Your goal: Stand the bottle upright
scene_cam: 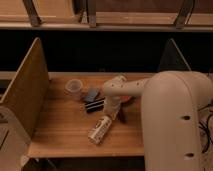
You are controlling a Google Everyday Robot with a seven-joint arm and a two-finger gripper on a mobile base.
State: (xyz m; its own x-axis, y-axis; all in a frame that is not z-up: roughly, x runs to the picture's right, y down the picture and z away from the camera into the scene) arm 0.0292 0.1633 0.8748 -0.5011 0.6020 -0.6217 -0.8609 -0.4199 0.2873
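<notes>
- Table (60, 135): a wooden top under dim light. A wooden side panel (25, 92) is set upright along the left edge, and a darker panel (169, 55) is seen at the far right.
- Bottle (100, 129): found lying on its side near the front middle of the table, not upright. The long axis is set diagonally, one end toward the front left, the other toward the back right. A cream body with dark print on the label is noted.
- Gripper (116, 112): located just beyond the bottle's back-right end, low over the table, hung from a pale wrist (117, 90). It is nearly shut. Whether it is holding anything cannot be told. Contact with the bottle cannot be told either.
- Arm (175, 120): a large pale housing by which the right side of the view is filled and the table's front-right part is hidden.
- Bar (95, 105): black, laid flat just behind the bottle and left of the gripper, parted from the bottle by a strip of bare wood.
- Block (91, 94): grey-blue, placed just behind the bar. Whether the two touch cannot be told.
- Cup (74, 87): translucent, stood upright to the back left of the block.
- Reddish item (130, 98): partly hidden behind the wrist, kind not made out.
</notes>
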